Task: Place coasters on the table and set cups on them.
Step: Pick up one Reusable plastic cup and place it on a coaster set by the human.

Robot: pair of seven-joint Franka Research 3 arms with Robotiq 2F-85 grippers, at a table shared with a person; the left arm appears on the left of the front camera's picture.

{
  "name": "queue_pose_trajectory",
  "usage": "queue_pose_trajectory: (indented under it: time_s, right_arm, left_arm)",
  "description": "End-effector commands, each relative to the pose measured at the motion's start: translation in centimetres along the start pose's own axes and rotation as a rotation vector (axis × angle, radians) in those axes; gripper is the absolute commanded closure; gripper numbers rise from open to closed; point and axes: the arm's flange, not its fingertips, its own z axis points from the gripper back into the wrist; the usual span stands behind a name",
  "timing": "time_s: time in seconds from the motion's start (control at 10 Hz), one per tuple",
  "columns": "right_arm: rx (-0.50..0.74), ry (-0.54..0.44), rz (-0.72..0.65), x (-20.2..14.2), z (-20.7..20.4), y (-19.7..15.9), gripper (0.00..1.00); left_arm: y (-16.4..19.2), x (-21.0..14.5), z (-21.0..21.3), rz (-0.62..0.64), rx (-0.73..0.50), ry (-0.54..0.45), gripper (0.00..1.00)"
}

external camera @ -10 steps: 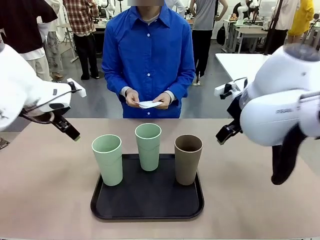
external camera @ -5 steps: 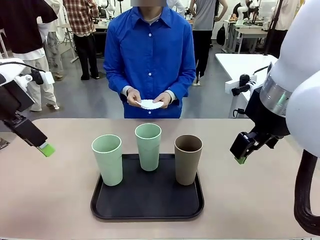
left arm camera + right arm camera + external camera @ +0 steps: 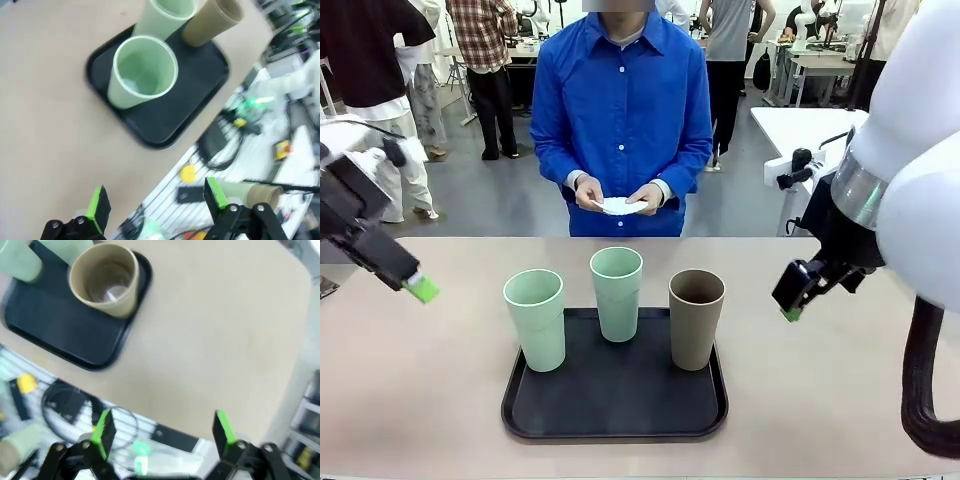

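Left gripper (image 3: 420, 290) and right gripper (image 3: 790, 312) both gape wide, empty, each over bare table (image 3: 840, 400) well clear of the black tray (image 3: 615, 428). Mint cups (image 3: 535, 318) and brown cup (image 3: 697, 317) stand on the tray by the table's near edge. Coasters (image 3: 620, 207) are in the person's hands (image 3: 648, 199) beyond the far edge.

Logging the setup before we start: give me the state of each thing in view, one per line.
left mint cup, upright on tray, empty
middle mint cup, upright on tray
brown cup, upright on tray, empty
coasters, held in person's hands
left hand, open, holding nothing
right hand, open, holding nothing
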Motion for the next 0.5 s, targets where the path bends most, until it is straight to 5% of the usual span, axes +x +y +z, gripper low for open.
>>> queue_pose_trajectory:
  time_s: [0.0, 0.2, 0.4]
  right_arm:
    - [0.403, -0.237, -0.149, -2.5, 1.3, -4.5, 0.00]
    - [0.723, -0.330, -0.370, -4.0, 1.5, -8.6, 0.00]
    - [0.860, -0.255, -0.558, -5.8, -0.7, -12.2, 0.00]
  left_arm:
    - [5.8, -0.8, 2.7, 0.148, -0.399, -0.223, 0.00]
    - [10.7, -2.5, 3.5, 0.338, -0.666, -0.350, 0.00]
    - [15.3, -5.1, 3.8, 0.495, -0.800, -0.429, 0.00]
